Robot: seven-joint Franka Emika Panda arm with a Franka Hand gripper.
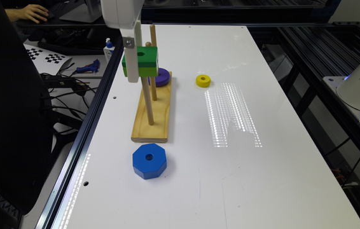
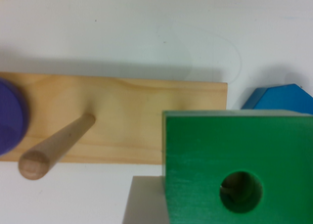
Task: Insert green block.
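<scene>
Green block is up in the air right now, held above the wooden base at about the top of the nearest peg, with the tool clamped on its flat sides. In the wrist view you can see down through the round centre hole and there's a bit of wood showing inside it, so I'd guess the peg tip is lined up or just entering, but it's blurry. Handling-wise it looks like painted solid wood: stiff, won't squash, probably light enough, though the paint looks smooth so it could slide in the grip if it snags. Squeezing two opposite flat faces, low enough to catch both the dark and lime layers, seems the right hold, and it leaves the hole clear. The hole looks barely wider than the peg, so any tilt will likely jam it. A purple ring sits at the far end of the base, and the blue octagon and yellow ring lie on the desk.
</scene>
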